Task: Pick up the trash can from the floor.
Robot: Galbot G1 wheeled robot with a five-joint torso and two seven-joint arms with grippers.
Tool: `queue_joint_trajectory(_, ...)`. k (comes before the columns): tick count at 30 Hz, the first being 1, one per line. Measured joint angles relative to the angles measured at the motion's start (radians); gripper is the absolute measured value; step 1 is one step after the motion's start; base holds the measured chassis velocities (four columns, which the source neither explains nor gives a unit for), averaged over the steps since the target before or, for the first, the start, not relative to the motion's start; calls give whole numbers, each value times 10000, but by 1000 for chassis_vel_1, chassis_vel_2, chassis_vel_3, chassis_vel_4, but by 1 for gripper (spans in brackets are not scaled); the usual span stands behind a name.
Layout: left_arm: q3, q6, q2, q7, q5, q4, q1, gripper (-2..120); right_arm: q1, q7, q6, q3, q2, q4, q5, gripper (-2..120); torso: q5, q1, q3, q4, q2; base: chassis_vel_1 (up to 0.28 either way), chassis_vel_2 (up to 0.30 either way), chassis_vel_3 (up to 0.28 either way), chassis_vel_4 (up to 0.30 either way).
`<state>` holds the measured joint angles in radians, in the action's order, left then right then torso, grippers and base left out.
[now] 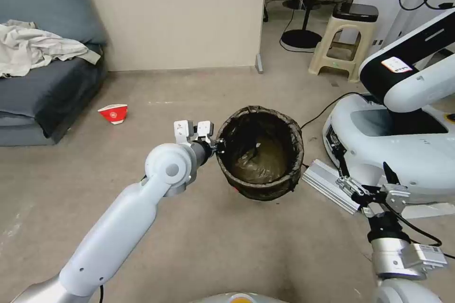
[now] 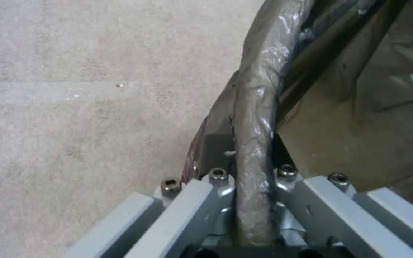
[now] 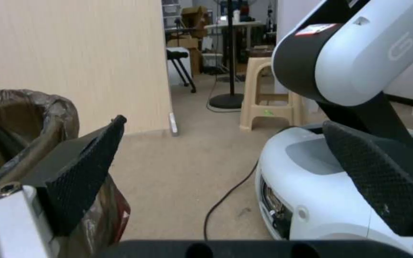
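The trash can (image 1: 260,156), a round bin lined with a dark brownish bag, is in the middle of the floor (image 1: 199,236) and tips its opening toward me. My left gripper (image 1: 219,146) is shut on its near-left rim. In the left wrist view the bag-wrapped rim (image 2: 254,118) runs straight between the closed fingers (image 2: 283,186). I cannot tell whether the bin's base touches the floor. My right gripper (image 1: 367,189) hangs to the right of the bin, open, its two black pads (image 3: 84,175) far apart with nothing between them. The bin (image 3: 20,107) stands beside that gripper.
A red-and-white paper cup (image 1: 113,113) lies on the floor to the left, near a grey sofa (image 1: 42,90). Another white robot's base (image 1: 393,142) and an aluminium rail (image 1: 327,184) crowd the right side. A cable (image 1: 327,109) and a beige stool (image 1: 345,40) are behind.
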<state>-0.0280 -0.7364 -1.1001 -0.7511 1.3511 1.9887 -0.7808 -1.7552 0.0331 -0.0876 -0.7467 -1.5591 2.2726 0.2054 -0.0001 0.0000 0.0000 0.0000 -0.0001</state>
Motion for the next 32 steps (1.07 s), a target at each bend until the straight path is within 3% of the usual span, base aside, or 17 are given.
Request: queue_joint_trajectory(32, 145, 9, -157, 12, 18, -78, 112, 0, 5, -17, 5, -1, 29, -3, -6, 100, 1, 0, 0, 0, 1, 0, 0, 0, 0)
